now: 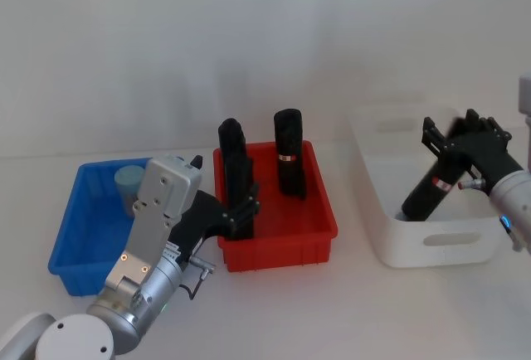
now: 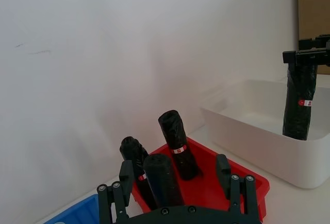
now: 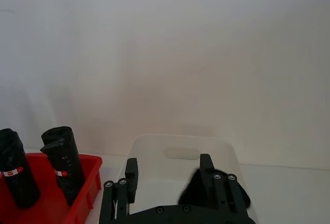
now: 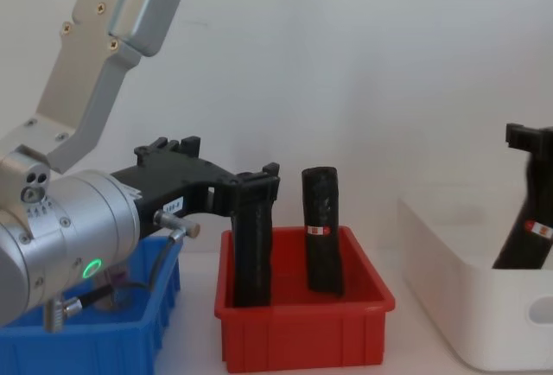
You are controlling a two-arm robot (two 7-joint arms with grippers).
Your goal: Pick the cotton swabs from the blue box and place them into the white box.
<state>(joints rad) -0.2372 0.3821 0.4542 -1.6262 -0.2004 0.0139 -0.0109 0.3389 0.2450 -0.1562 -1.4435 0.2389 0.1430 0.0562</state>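
While the head view shows a cotton swabs tub sitting in the blue box, the left gripper is open around a black roll in the red bin. In the chest view, the right gripper releases another black roll leaning inside the white box.

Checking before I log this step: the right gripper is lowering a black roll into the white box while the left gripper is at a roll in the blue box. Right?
Not quite. The left gripper is at a black roll in the red box, not the blue box; the head view shows it. The right gripper is releasing a black roll in the white box.
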